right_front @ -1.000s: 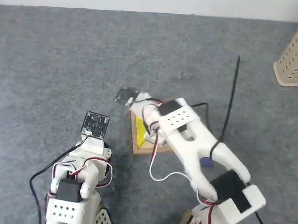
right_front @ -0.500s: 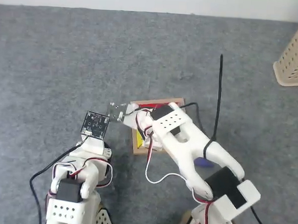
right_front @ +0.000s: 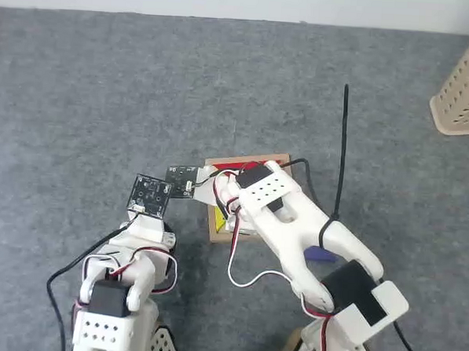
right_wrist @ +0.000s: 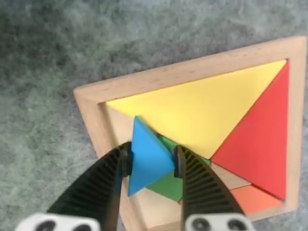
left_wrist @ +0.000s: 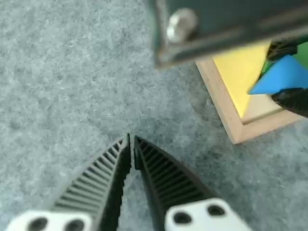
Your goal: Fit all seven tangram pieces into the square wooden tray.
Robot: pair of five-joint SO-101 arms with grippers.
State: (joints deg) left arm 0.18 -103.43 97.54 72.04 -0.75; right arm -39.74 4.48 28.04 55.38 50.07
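Right tool [right_wrist: 152, 159] grips blue triangle [right_wrist: 147, 161] between both fingers, over tray [right_wrist: 91, 110], partly above green piece [right_wrist: 166, 185]. Yellow triangle [right_wrist: 202, 115], red triangle [right_wrist: 262, 139] and orange piece [right_wrist: 252, 199] lie in tray. Left tool [left_wrist: 131, 144] is clenched and empty over grey surface [left_wrist: 62, 86]. In the high view, tray is at its 3 o'clock.
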